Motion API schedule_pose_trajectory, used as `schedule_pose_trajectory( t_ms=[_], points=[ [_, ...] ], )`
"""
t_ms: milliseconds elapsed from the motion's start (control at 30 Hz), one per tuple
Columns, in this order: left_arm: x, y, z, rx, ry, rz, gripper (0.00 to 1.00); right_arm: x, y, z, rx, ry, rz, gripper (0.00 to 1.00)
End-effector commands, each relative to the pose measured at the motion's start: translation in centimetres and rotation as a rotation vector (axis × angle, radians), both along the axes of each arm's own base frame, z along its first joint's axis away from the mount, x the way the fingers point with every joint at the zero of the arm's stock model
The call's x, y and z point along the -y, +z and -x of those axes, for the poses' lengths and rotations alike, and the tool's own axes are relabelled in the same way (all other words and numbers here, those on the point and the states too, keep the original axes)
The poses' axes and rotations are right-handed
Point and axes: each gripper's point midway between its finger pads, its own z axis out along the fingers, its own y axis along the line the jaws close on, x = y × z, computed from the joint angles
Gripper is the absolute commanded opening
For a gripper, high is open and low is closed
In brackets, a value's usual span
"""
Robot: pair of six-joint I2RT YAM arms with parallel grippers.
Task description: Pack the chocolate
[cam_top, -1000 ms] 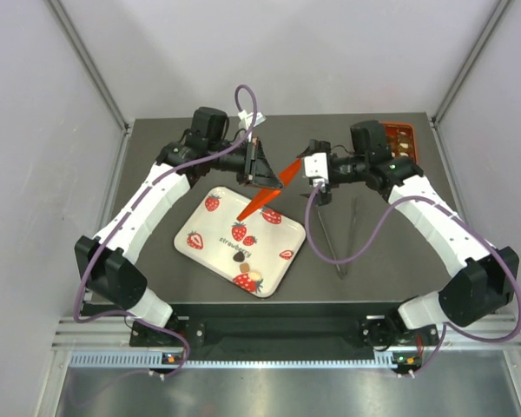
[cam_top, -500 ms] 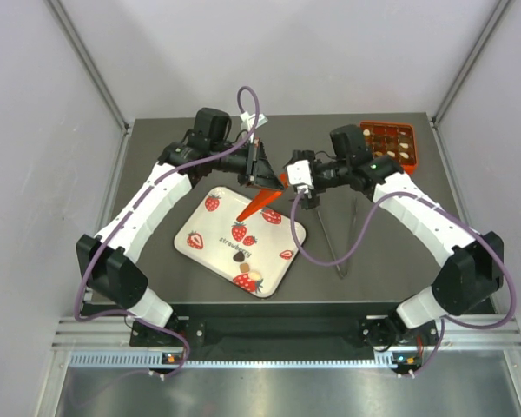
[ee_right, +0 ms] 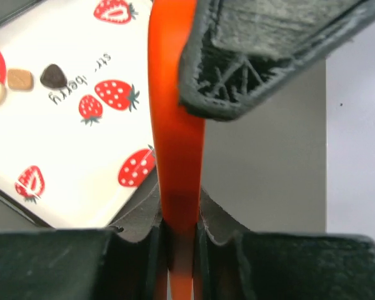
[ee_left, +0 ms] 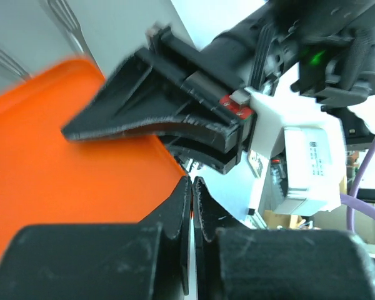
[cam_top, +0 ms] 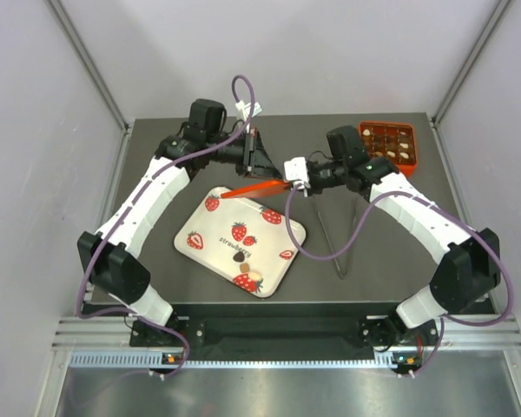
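Three tiny chocolates (ee_right: 52,75) look light and crumbly, so pinch their sides softly; left fingers (ee_left: 172,219) and right fingers (ee_right: 134,228) each clamp the orange sheet (ee_right: 175,125).

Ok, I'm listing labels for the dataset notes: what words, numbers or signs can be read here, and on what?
"str…berry": on the white tray, upside down in the right wrist view, middle letters unclear.
Sticker on the white box, left wrist view: too small to read.
Nothing else legible.
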Motion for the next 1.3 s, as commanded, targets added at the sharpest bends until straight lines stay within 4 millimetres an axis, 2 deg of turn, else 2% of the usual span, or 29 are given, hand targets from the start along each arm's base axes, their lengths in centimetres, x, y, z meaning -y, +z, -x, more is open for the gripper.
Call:
schedule_pose_trajectory(
  t_ms=[0,33,67,100,133,267,367,467,533,600,633,667,733,767,800,833,867,900,933,967,1000,1067,1100,1133,1167,1200,1233,1267],
  points=[
    [0.4,2.0,-1.2,0.091,-0.020,0.043,0.00,-1.6,2.8,0.1,-0.003,0.011,-0.099,0.07],
    [0.1,2.4,-1.6,0.093,-0.009,0.050,0.00,-1.6,2.7,0.3,-0.011,0.013,-0.100,0.00],
    [0.1,2.8,-2.1,0.097,-0.001,0.057,0.00,-1.5,2.8,0.3,-0.018,0.007,-0.104,0.00],
    [0.0,3.2,-2.6,0.106,0.012,0.065,0.04,-1.6,2.9,0.3,-0.026,0.006,-0.108,0.00],
    [-0.3,3.8,-3.2,0.100,0.037,0.075,0.17,-1.7,3.1,0.5,-0.034,0.007,-0.113,0.00],
    [-1.0,6.0,-5.0,0.131,0.107,0.133,0.44,-1.9,4.3,0.4,-0.117,-0.025,-0.159,0.00],
    [-1.8,7.8,-6.3,0.146,0.155,0.185,0.52,-2.0,4.7,0.3,-0.170,-0.053,-0.180,0.00],
    [-2.8,9.3,-7.8,0.152,0.211,0.228,0.55,-1.9,5.2,-0.8,-0.269,-0.150,-0.205,0.00],
    [-3.7,9.9,-8.7,0.161,0.252,0.233,0.57,-1.7,4.7,-2.0,-0.347,-0.232,-0.207,0.00],
    [-4.5,9.5,-9.6,0.155,0.309,0.194,0.58,-0.8,4.8,-3.0,-0.444,-0.310,-0.231,0.00],
    [-5.2,9.8,-10.1,0.212,0.336,0.156,0.59,-0.4,5.0,-3.5,-0.468,-0.338,-0.245,0.00],
    [-6.3,8.2,-11.0,0.188,0.431,0.067,0.59,0.8,4.9,-4.2,-0.520,-0.388,-0.268,0.00],
    [-8.1,7.6,-11.7,0.270,0.506,-0.043,0.60,2.2,5.7,-4.9,-0.575,-0.453,-0.331,0.00],
    [-9.1,6.8,-12.4,0.283,0.571,-0.101,0.61,4.1,5.8,-6.7,-0.554,-0.511,-0.394,0.00],
    [-9.8,5.8,-12.2,0.289,0.584,-0.150,0.61,5.5,6.6,-7.4,-0.542,-0.564,-0.450,0.00],
    [-10.3,5.1,-12.0,0.287,0.598,-0.180,0.62,8.1,5.9,-8.6,-0.608,-0.665,-0.517,0.00],
    [-10.7,4.5,-11.8,0.284,0.609,-0.203,0.61,9.5,6.3,-9.6,-0.613,-0.725,-0.573,0.00],
    [-11.2,3.9,-11.9,0.286,0.632,-0.228,0.61,11.4,7.8,-11.3,-0.558,-0.799,-0.658,0.00],
    [-11.4,2.8,-11.4,0.270,0.633,-0.243,0.61,12.9,7.9,-12.1,-0.612,-0.881,-0.730,0.00],
    [-11.5,2.3,-11.2,0.265,0.633,-0.248,0.61,16.4,7.6,-14.0,-0.601,-1.024,-0.803,0.00],
    [-11.4,2.2,-11.1,0.276,0.631,-0.236,0.61,18.1,8.0,-14.8,-0.605,-1.083,-0.867,0.00],
    [-11.5,0.5,-10.3,0.253,0.619,-0.245,0.61,22.3,7.5,-16.0,-0.694,-1.197,-1.018,0.00],
    [-11.4,0.1,-10.1,0.247,0.616,-0.246,0.61,23.4,7.2,-16.5,-0.724,-1.219,-1.069,0.00],
    [-11.5,-0.8,-9.8,0.238,0.608,-0.253,0.61,25.1,8.2,-16.9,-0.740,-1.226,-1.174,0.00],
    [-11.5,-1.2,-9.6,0.235,0.605,-0.256,0.61,26.0,7.5,-17.0,-0.755,-1.245,-1.214,0.00],
    [-11.6,-1.5,-9.6,0.238,0.603,-0.261,0.61,27.0,7.7,-17.2,-0.731,-1.267,-1.269,0.00],
    [-11.6,-2.0,-9.3,0.233,0.600,-0.267,0.61,28.0,9.0,-17.4,-0.689,-1.244,-1.352,0.00],
    [-11.6,-2.2,-9.2,0.233,0.596,-0.269,0.61,28.6,8.2,-17.4,-0.690,-1.264,-1.384,0.00]
  ],
)
